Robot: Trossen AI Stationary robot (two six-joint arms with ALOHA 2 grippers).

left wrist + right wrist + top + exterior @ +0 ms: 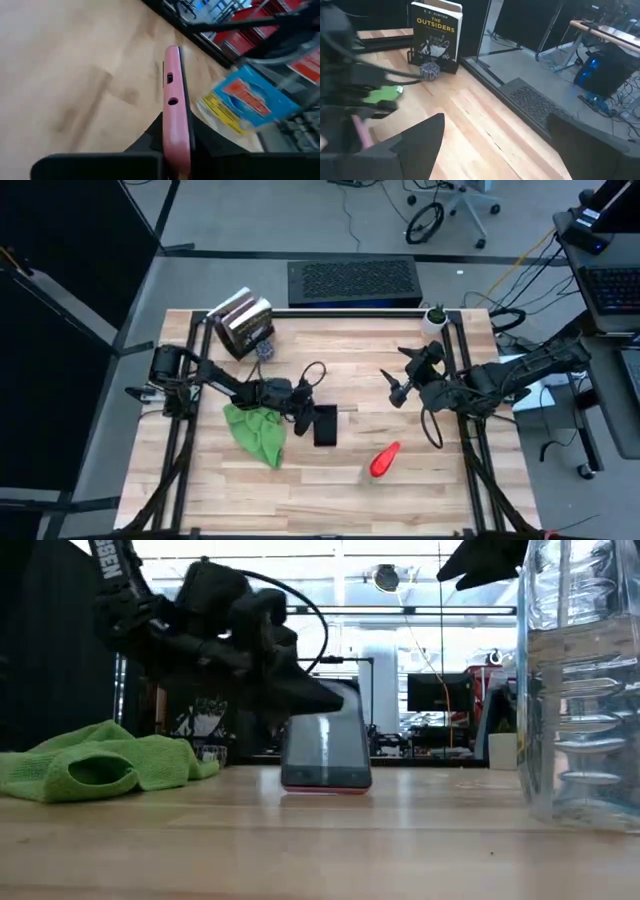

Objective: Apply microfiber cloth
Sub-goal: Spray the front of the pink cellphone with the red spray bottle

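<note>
Closest to your low camera stands the clear bottle (575, 680); overhead it lies as a red-triggered shape. Your microfiber cloth (256, 430) sits bunched just left of the phone (325, 424). The left wrist view shows the left gripper (303, 418) pinching the phone's pink edge. Your right gripper (397, 389) hovers open, well apart.

The bright green soft microfiber cloth (256, 430) lies crumpled on the pale wooden tabletop, on the left half of the table, roughly midway between its near and far edges. It is bunched into loose folds rather than spread flat, with one lobe trailing toward the near side. In the low view the cloth (100, 768) sits as a low rumpled heap with a rolled fold forming an open pocket, resting directly on the wood.
</note>
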